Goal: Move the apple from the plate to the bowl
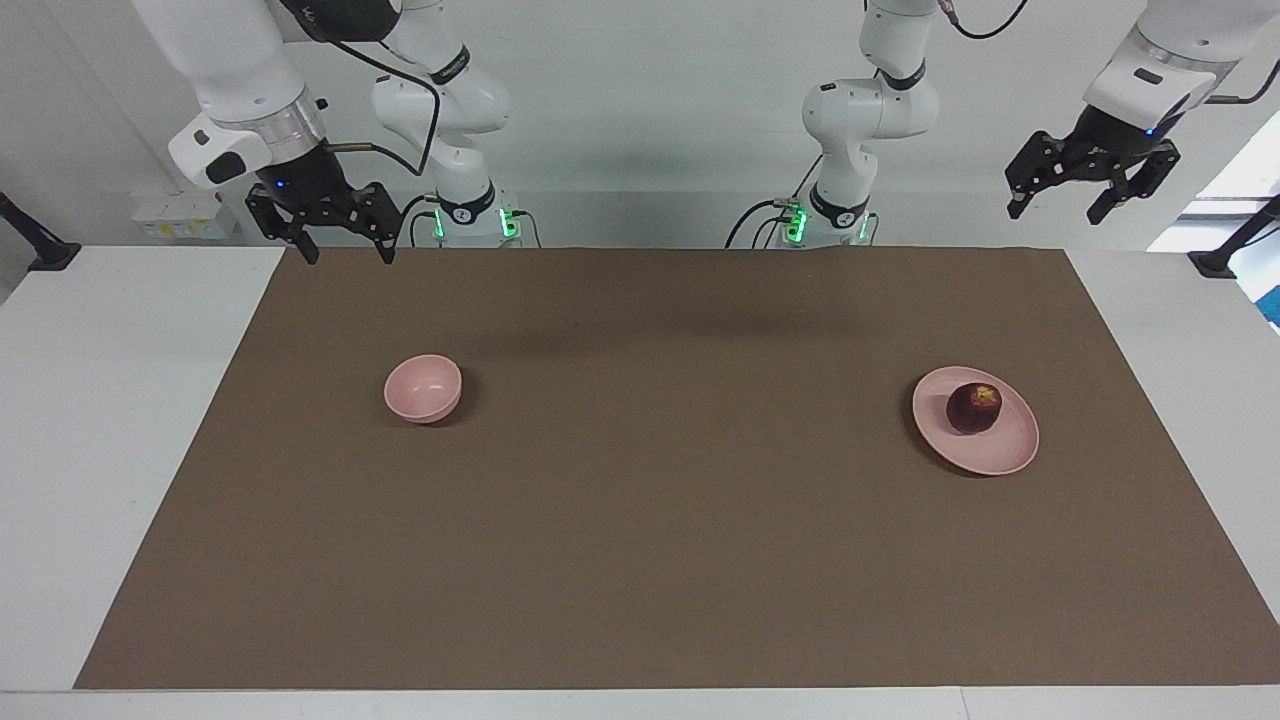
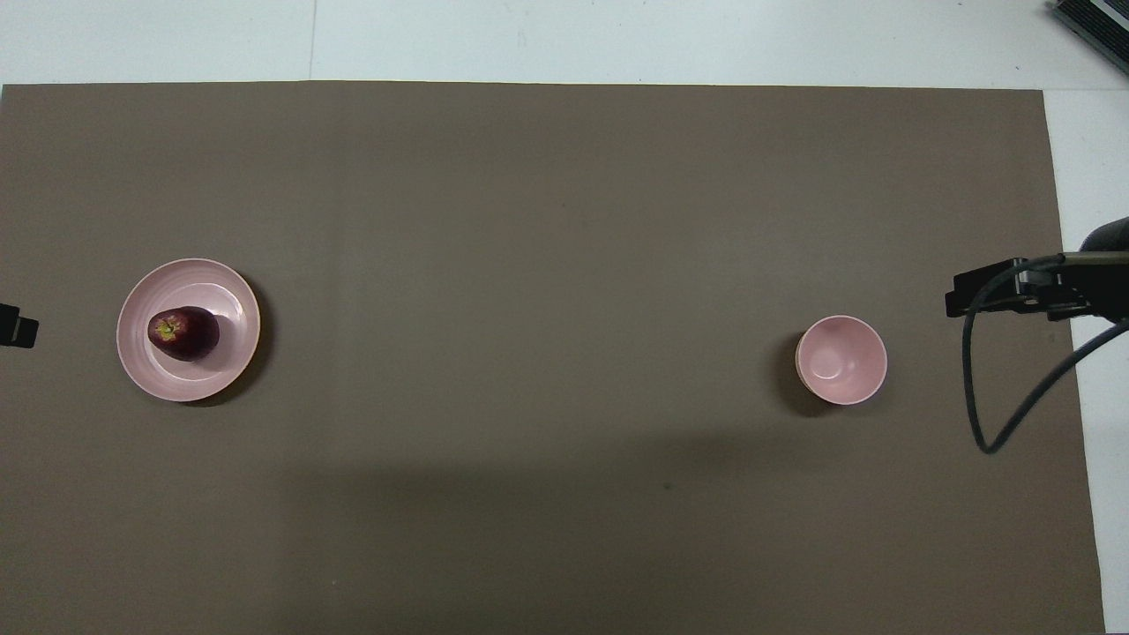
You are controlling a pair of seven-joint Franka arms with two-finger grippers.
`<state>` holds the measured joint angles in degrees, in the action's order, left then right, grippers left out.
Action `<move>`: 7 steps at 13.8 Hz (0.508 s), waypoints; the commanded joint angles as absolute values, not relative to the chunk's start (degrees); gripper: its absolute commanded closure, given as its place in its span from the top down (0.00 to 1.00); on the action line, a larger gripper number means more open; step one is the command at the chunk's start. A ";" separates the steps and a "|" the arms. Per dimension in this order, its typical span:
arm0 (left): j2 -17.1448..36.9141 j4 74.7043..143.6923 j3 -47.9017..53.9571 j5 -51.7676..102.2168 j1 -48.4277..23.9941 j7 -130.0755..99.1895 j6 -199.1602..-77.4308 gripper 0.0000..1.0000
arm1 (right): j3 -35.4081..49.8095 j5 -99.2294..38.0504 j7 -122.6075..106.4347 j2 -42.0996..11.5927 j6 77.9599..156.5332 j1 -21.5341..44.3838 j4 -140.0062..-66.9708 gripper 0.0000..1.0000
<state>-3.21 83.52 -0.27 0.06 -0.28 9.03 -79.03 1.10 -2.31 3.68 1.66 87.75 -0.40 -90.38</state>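
While apple [image 1: 974, 407] sits on plate [image 1: 1010, 455] near the left arm's edge: nothing moved, bowl [image 1: 424, 388] empty, left gripper [image 1: 1061, 207] and right gripper [image 1: 349, 252] spread wide, unladen.

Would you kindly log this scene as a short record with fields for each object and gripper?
apple: small dark red round apple, resting on the plate
plate: wide shallow pale pink plate, toward the left arm's end of the brown mat
bowl: small deep pale pink bowl, nothing in it, toward the right arm's end
left gripper: open, raised, waiting
right gripper: open, raised, waiting
task progress: not begun
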 commanded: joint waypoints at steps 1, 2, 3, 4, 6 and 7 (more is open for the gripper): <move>-4.92 85.69 -0.88 0.97 -0.27 8.79 -79.72 1.00 | 1.23 -1.32 4.57 2.55 87.36 -0.70 -91.14 1.00; -5.01 85.69 -0.88 0.88 -0.26 8.62 -79.72 1.00 | 1.23 -1.32 4.57 2.55 87.36 -0.70 -91.14 1.00; -4.92 85.52 -0.88 0.88 -0.26 8.61 -79.72 1.00 | 1.23 -1.32 4.66 2.55 87.36 -0.70 -91.14 1.00; -4.92 85.52 -0.88 0.88 -0.26 8.96 -79.80 1.00 | 1.23 -1.32 4.66 2.55 87.36 -0.70 -91.14 1.00; -4.75 85.25 -0.70 0.79 -0.44 8.79 -79.89 1.00 | 1.23 -1.41 4.57 2.55 87.36 -0.88 -91.14 1.00; -4.83 85.25 -0.70 0.70 -0.44 8.62 -79.63 1.00 | 1.23 -1.41 4.57 2.55 87.28 -0.88 -91.14 1.00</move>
